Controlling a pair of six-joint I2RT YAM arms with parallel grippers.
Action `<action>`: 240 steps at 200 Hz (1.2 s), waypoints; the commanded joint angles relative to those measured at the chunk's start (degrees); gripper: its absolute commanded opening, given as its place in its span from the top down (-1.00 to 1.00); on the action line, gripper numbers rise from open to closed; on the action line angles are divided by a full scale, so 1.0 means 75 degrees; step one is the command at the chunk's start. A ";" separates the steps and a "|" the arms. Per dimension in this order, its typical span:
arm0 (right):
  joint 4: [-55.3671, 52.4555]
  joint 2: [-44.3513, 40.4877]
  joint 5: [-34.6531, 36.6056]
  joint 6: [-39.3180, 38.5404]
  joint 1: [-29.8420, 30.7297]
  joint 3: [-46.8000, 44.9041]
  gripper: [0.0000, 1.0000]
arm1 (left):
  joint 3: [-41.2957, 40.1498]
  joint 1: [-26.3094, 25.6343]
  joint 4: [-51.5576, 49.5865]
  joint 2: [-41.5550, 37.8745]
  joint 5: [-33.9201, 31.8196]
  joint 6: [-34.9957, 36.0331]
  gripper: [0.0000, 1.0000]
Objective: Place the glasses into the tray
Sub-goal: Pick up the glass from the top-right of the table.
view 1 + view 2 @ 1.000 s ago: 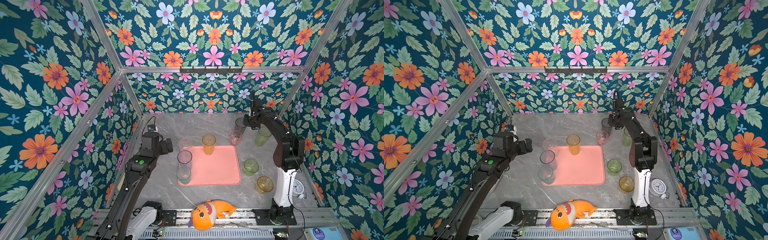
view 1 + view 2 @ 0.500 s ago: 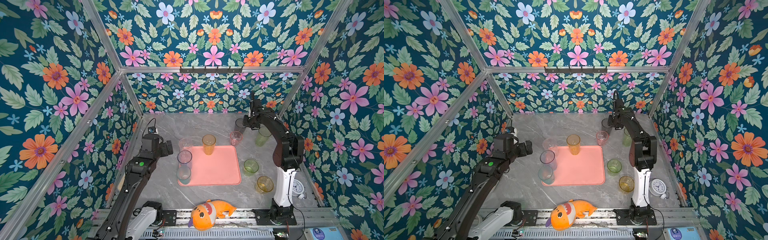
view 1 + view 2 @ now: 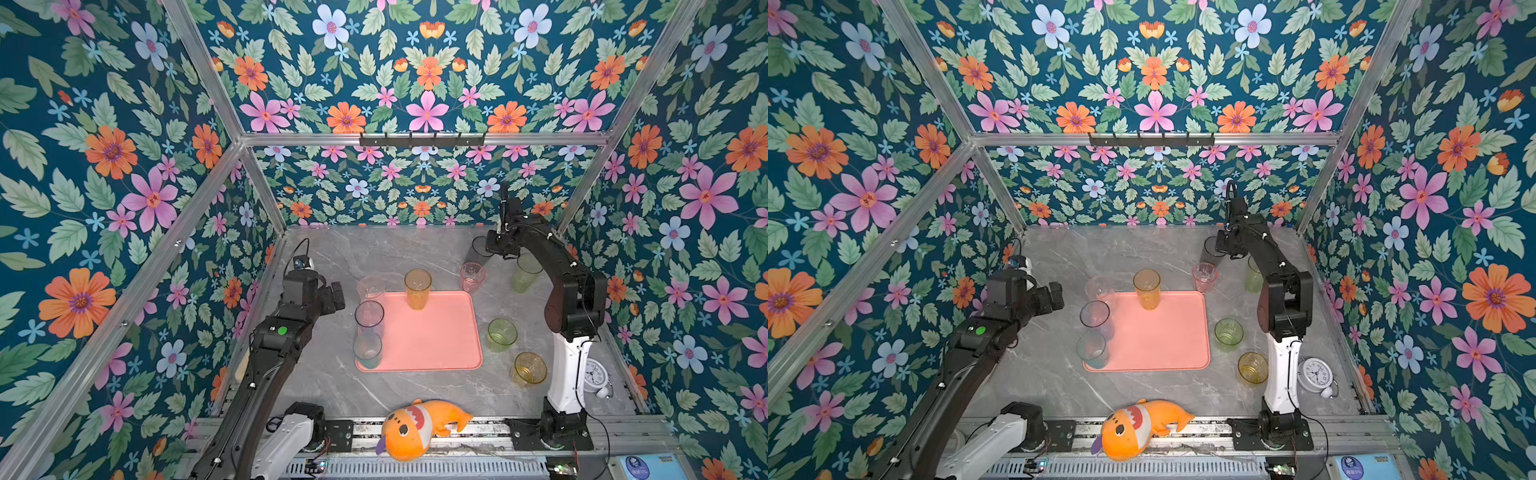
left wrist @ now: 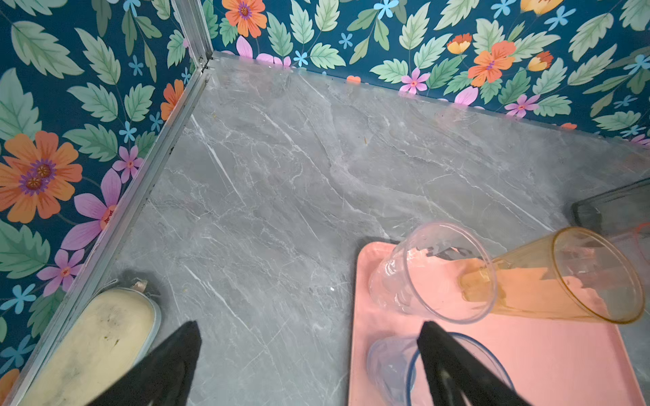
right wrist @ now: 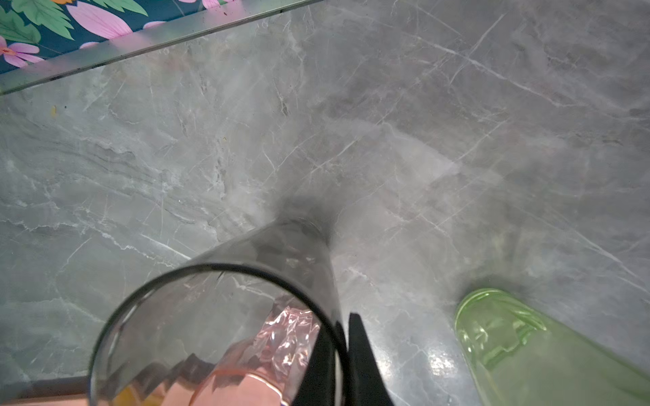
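1. Grey marble table [image 3: 395, 253] with floral walls around it. An orange plush fish [image 3: 419, 428] lies at bottom centre in both top views. An alarm clock [image 3: 1316, 374] sits lower right, by the right arm's base. A beige dish [image 4: 95, 348] lies against the side wall in the left wrist view.
2. The tray [image 3: 432, 340] is at centre frame, flat on the table.
3. Four tumblers stand upright on the tray. The clear tumbler [image 3: 371, 288] is at its upper-left corner, with the blue-grey tumbler [image 3: 369, 318] below it. The teal tumbler [image 3: 368, 351] is at the lower-left corner and the amber tumbler [image 3: 417, 289] at the upper edge.
4. Five more stand off the tray, on the table. The pink tumbler [image 3: 472, 277] is just past the tray's upper-right corner, and the tall green tumbler [image 3: 525, 274] is right of it. The short green tumbler [image 3: 502, 334] is just right of the tray, and the yellow tumbler [image 3: 528, 369] is lower right.
5. The smoke-grey tumbler [image 3: 477, 250] is upright, up and right of centre near the back wall, off the tray. The pink tumbler stands between it and the tray corner.
6. The right tool [image 5: 343, 320] is closed on the smoke-grey tumbler's rim, one finger inside and one outside, pinching the wall. The tumbler's base looks down on the table. The tall green tumbler is just beside it.
7. The left tool [image 4: 309, 323] is wide open and holds nothing. It is over bare table left of the tray's upper-left corner, near the blue-grey tumbler but apart from it in both top views.
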 commanded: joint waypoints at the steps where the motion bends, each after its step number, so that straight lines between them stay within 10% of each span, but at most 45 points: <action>1: -0.0128 0.0024 0.0037 -0.0039 0.0001 0.0056 0.92 | -0.0069 0.0009 0.0016 -0.0011 0.0016 -0.0091 -0.99; 240: -0.1682 -0.2491 -0.0066 -0.0310 0.0549 0.1007 1.00 | -0.0345 0.0008 -0.0011 -0.0334 -0.0045 -0.0127 -0.99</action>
